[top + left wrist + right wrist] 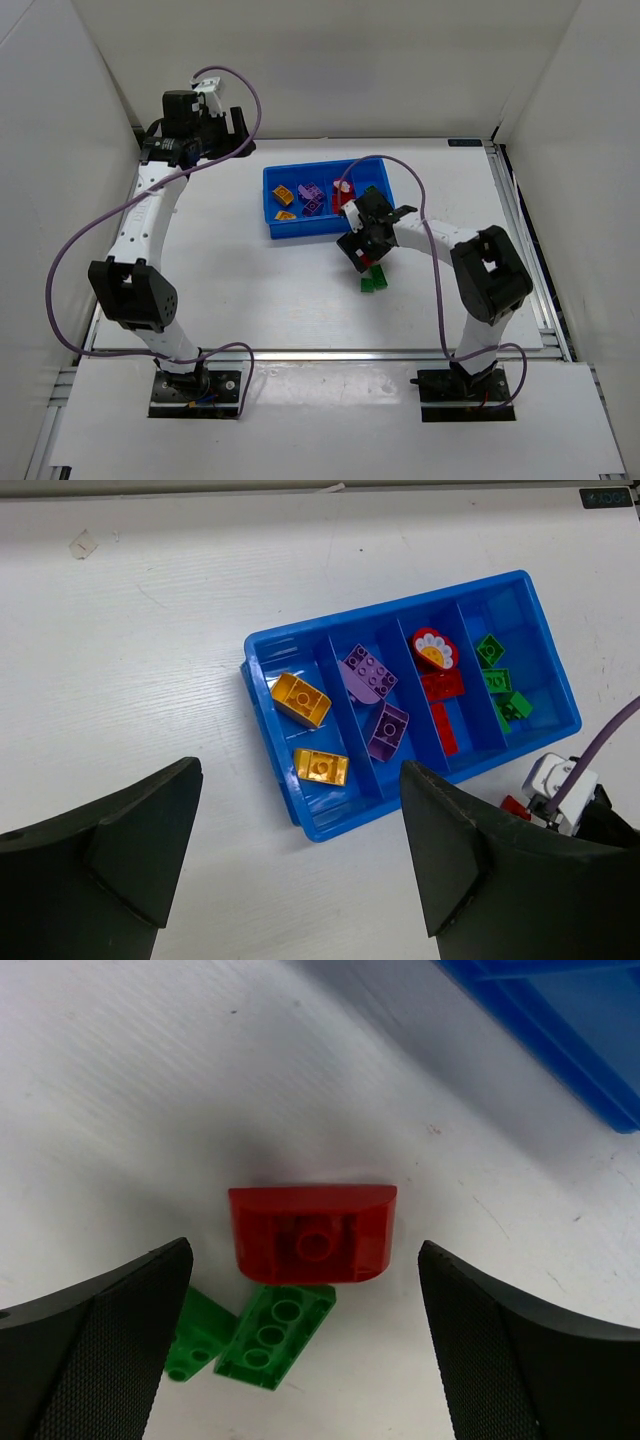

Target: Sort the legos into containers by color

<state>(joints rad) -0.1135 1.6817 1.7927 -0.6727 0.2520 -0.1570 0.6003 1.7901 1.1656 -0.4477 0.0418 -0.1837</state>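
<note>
White desk with two arms bolted at its near edge. At the far left the left gripper hangs above the desk, well to the left of the tray, with its jaws spread wide and nothing between them.

Just right of centre lies the blue tray, its four compartments running left to right. The leftmost holds two yellow-orange bricks, one behind the other. The second holds two purple bricks. The third holds red bricks and, at its far end, a red piece with a white and yellow flower face. The rightmost holds three green bricks, grouped toward its near end.

On the bare desk just near of the tray's right end sits the right gripper, pointed downward and fully spread, gripping nothing. Between its two fingers, touching neither, a rounded red brick lies on the desk outside the tray. Against that brick's near edge lies a green plate with its hollow underside up; it appears to touch the red brick. A second small green piece lies just beside the plate, partly hidden by one finger.
</note>
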